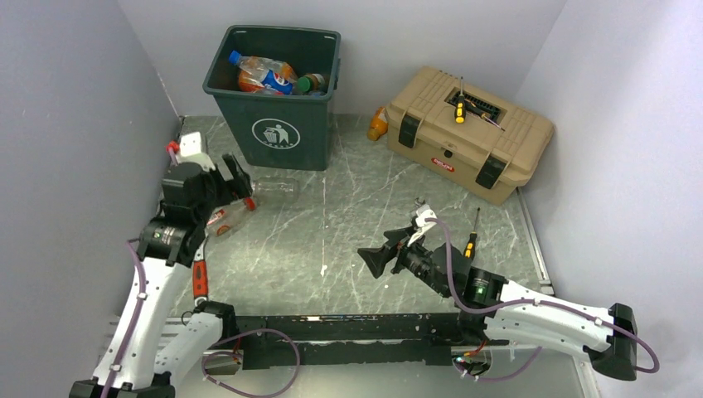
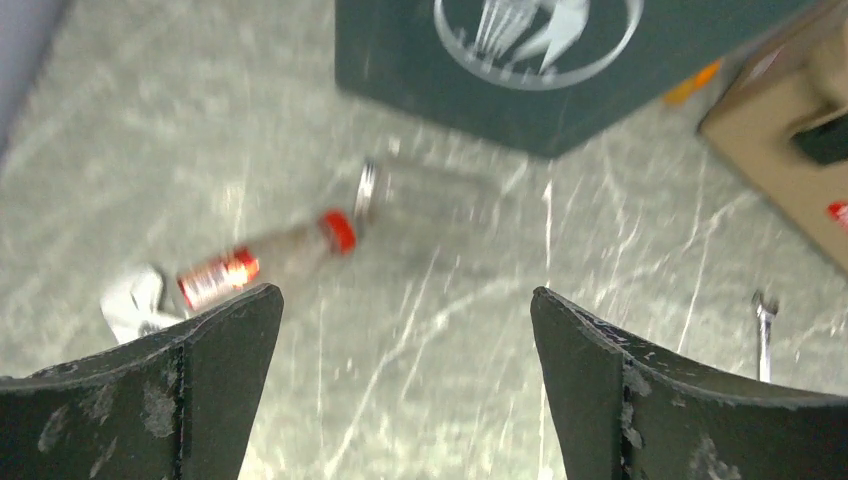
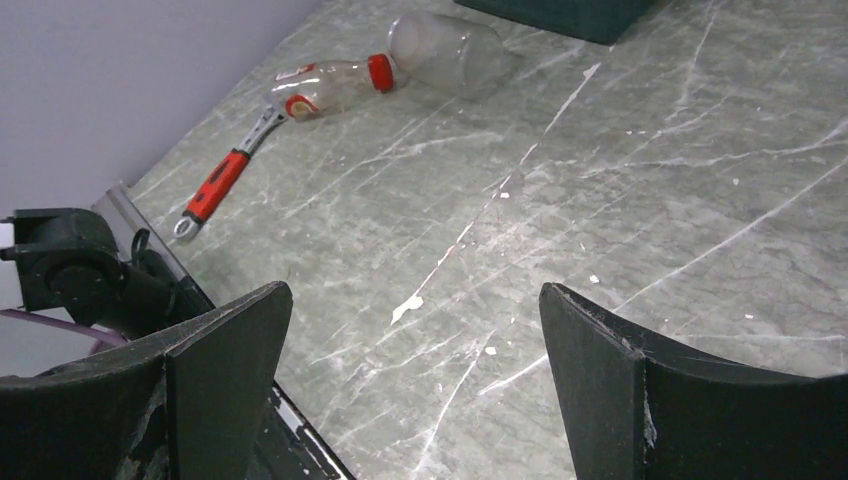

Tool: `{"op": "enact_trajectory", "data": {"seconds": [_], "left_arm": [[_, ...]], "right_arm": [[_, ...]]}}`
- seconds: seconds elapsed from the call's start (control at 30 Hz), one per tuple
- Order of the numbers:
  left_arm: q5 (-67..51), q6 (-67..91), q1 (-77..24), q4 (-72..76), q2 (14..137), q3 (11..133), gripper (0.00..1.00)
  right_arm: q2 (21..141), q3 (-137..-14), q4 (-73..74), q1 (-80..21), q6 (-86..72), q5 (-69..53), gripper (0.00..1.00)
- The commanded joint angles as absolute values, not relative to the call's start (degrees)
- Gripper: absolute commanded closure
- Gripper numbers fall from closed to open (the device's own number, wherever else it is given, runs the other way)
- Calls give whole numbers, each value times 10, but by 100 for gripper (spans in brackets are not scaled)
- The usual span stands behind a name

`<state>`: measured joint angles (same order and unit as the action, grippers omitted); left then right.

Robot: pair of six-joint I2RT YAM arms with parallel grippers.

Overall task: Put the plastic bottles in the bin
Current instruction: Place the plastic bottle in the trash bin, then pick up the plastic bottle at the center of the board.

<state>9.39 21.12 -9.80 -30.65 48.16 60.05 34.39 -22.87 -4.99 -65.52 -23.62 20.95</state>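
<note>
The dark green bin (image 1: 278,124) stands at the back left with several bottles (image 1: 265,76) inside. A clear bottle (image 1: 278,189) lies on the table in front of it. A smaller bottle with a red cap and red label (image 1: 225,217) lies just to its left. An orange bottle (image 1: 378,124) lies beside the toolbox. My left gripper (image 1: 240,178) is open and empty above the two lying bottles, which show in its wrist view (image 2: 270,260) (image 2: 430,190). My right gripper (image 1: 380,253) is open and empty over mid-table, and the same two bottles show in its wrist view (image 3: 335,85) (image 3: 450,45).
A tan toolbox (image 1: 468,137) sits at the back right with a yellow-handled screwdriver (image 1: 458,108) on its lid. Another screwdriver (image 1: 471,240) lies by the right arm. A red-handled wrench (image 1: 200,278) lies near the left arm's base. Walls close in on both sides.
</note>
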Motion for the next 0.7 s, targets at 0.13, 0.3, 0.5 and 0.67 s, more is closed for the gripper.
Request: {"op": "enact_trajectory", "data": {"seconds": [0.13, 0.3, 0.5, 0.67], "left_arm": [[64, 346, -100, -382, 544, 493, 1], [154, 309, -80, -309, 536, 446, 0], [163, 181, -43, -336, 700, 595, 2], [71, 41, -24, -373, 783, 639, 0]], "right_arm": [[354, -221, -100, -657, -259, 207, 1], [336, -204, -104, -657, -270, 206, 1], [328, -173, -139, -657, -259, 197, 1], [310, -162, -149, -657, -258, 178, 1]]}}
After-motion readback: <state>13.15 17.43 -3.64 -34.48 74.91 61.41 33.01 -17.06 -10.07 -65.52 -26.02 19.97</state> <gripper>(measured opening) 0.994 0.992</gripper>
